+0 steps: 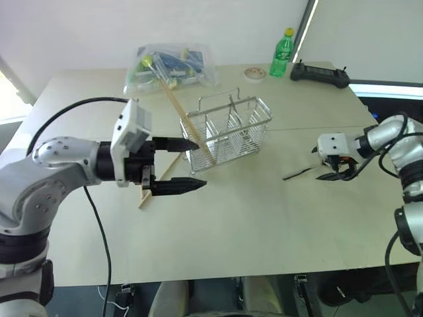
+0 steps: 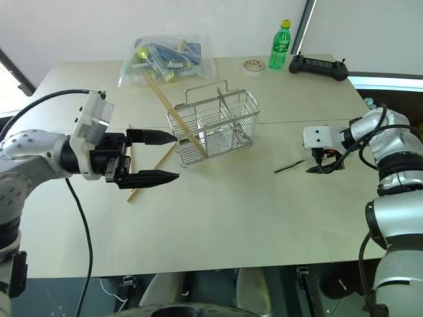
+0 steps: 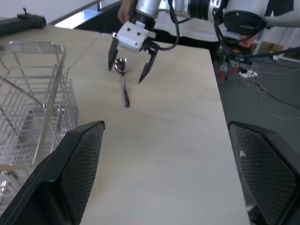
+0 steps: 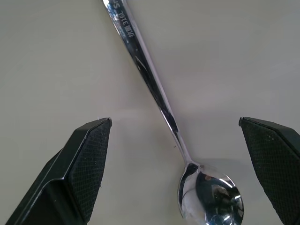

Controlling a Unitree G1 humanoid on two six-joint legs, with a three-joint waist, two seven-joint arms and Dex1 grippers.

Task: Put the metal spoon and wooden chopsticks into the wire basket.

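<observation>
A lab: plain table (image 1: 264,231), remote controller (image 1: 320,73), loose floor cables (image 3: 262,89).

The metal spoon (image 1: 299,173) has its bowl hidden beneath the right gripper (image 1: 332,176) from the head views. One of the wooden chopsticks (image 1: 156,180) lies partly behind the left gripper (image 1: 192,164). The clear bag's (image 1: 168,66) contents are perhaps cutlery, too small to tell.

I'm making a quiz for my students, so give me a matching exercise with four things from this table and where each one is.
Things:
1. metal spoon
2. chopstick
3. green bottle
4. clear plastic bag

Places:
A. far edge of the table, beside the black controller
B. leaning in the wire basket
C. flat on the table between the right gripper fingers
D. far side, behind the basket

Pairs: 1-C, 2-B, 3-A, 4-D
</observation>
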